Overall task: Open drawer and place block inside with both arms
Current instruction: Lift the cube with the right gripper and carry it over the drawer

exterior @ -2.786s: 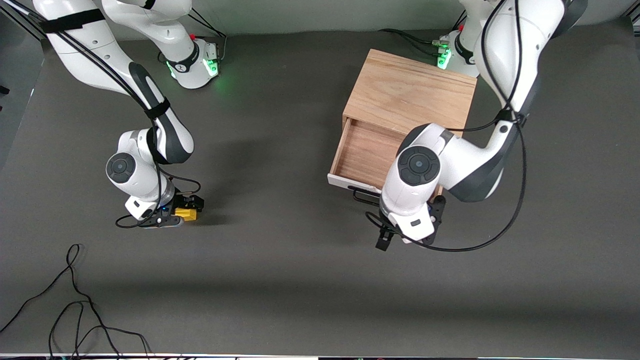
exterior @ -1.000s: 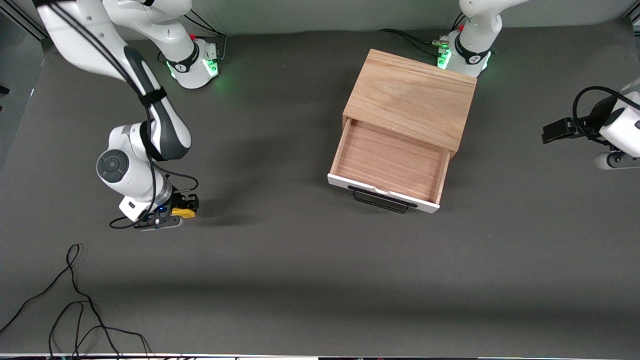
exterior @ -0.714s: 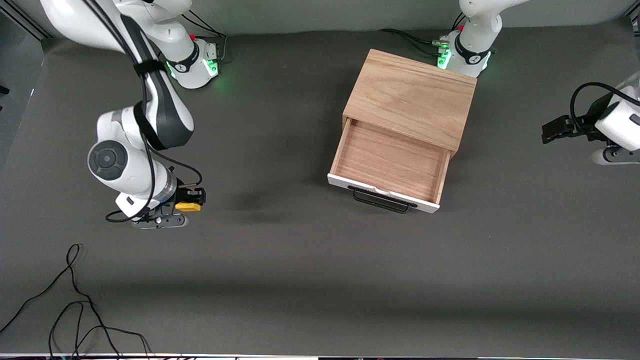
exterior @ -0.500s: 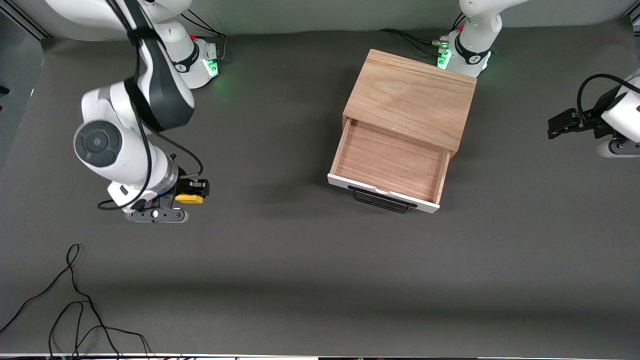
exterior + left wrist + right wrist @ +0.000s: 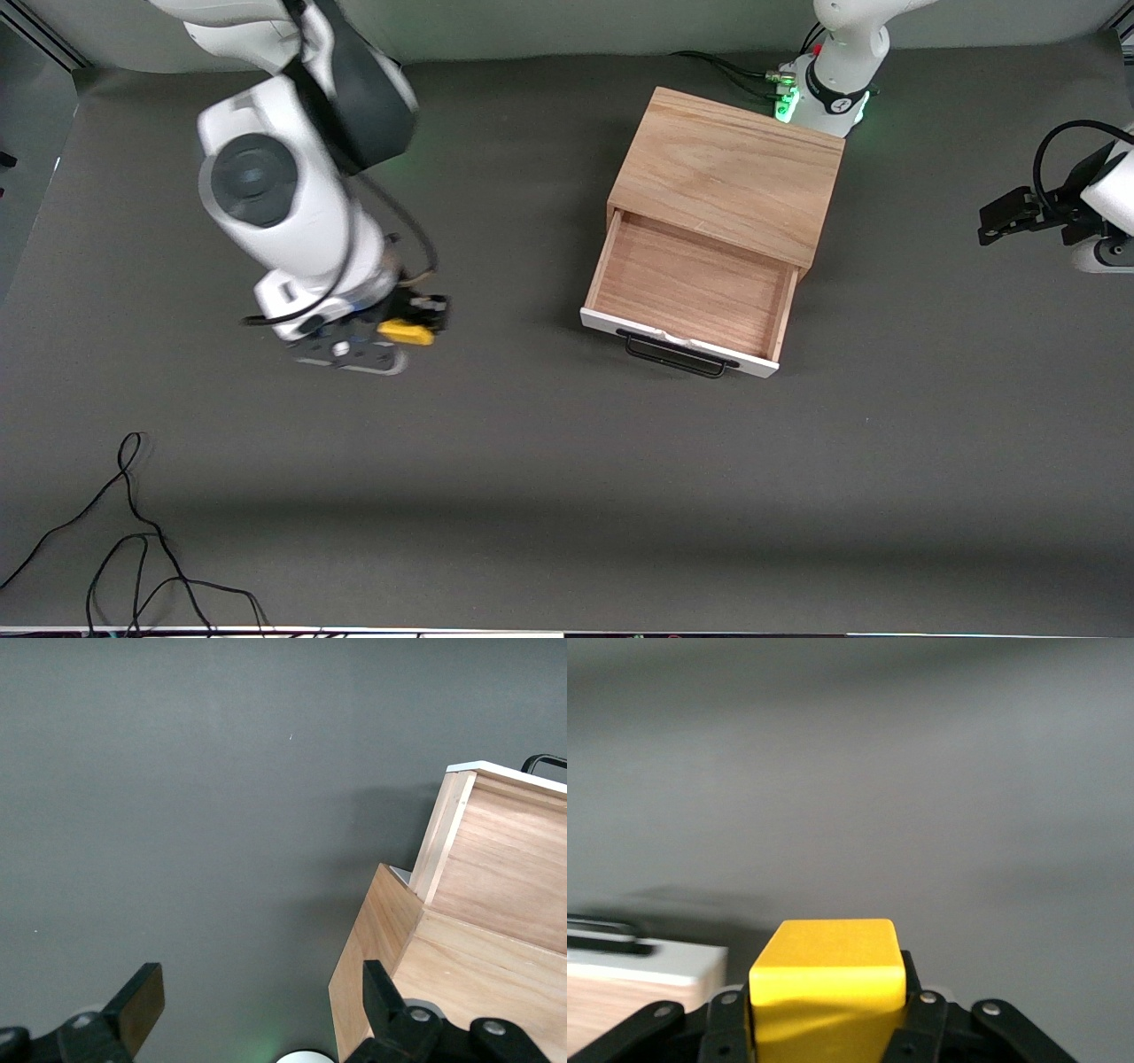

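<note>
Above grey table (image 5: 532, 461): level block (image 5: 406, 331) in right gripper (image 5: 409, 326).

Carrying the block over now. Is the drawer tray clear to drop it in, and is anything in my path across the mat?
The open drawer shows bare wood wall to wall. The mat between the right gripper, shut on the block, and the drawer's handle is bare. The left gripper waits open at the left arm's end. Loose cables lie only at the near corner.

One yellow block (image 5: 407, 331), one wooden box (image 5: 728, 171) with one open drawer (image 5: 687, 288), two robot arms, two grippers (image 5: 416, 317) (image 5: 1010, 213), one loose black cable (image 5: 133, 532).
</note>
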{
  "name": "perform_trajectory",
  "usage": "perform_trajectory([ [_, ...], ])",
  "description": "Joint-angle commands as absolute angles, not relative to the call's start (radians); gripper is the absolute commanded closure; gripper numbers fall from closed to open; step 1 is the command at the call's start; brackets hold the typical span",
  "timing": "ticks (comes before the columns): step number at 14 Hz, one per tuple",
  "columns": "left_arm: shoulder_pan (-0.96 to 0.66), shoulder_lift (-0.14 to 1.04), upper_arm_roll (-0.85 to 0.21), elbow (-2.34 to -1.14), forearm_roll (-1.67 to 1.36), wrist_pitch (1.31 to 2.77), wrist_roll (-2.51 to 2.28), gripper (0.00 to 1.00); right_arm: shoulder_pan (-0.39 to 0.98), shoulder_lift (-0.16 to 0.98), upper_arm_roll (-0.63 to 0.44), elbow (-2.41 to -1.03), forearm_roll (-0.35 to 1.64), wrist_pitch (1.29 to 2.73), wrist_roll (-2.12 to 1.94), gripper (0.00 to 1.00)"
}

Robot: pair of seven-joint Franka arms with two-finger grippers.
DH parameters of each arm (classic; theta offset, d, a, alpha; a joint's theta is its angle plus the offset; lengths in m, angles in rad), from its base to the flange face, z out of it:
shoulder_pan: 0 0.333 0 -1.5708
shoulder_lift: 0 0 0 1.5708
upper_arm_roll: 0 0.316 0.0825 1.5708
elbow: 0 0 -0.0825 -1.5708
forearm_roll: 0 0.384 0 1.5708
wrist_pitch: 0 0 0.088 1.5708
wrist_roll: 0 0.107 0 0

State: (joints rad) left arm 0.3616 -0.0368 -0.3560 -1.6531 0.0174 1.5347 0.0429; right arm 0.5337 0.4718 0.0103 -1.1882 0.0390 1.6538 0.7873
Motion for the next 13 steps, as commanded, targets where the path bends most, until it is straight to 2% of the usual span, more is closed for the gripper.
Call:
perform_trajectory([
  [1, 0.351, -0.029, -0.351, -1.632, 0.009, 1.536, 0.044, 0.0, 0.616, 0.592, 0.06, -1.011, 0.049, 1.655, 1.019, 0.61],
  [3, 0.274, -0.023, -0.315, -1.632, 0.011, 1.534, 0.034, 0.0, 0.672, 0.612, 0.063, -1.012, 0.049, 1.724, 1.077, 0.61],
  [5, 0.085, -0.02, -0.128, -1.631, 0.011, 1.535, 0.011, 0.0, 0.712, 0.643, 0.063, -1.011, 0.049, 1.797, 1.084, 0.61],
  [8, -0.064, -0.02, 0.007, -1.631, 0.011, 1.536, 0.009, 0.0, 0.781, 0.718, 0.063, -1.011, 0.045, 1.917, 1.183, 0.61],
  [9, -0.089, -0.02, 0.035, -1.631, 0.011, 1.536, 0.009, 0.0, 0.801, 0.745, 0.061, -1.011, 0.043, 1.937, 1.186, 0.61],
  [13, -0.086, -0.021, 0.04, -1.629, 0.011, 1.534, 0.012, 0.0, 0.853, 0.811, 0.061, -1.017, 0.043, 1.996, 1.262, 0.61],
])
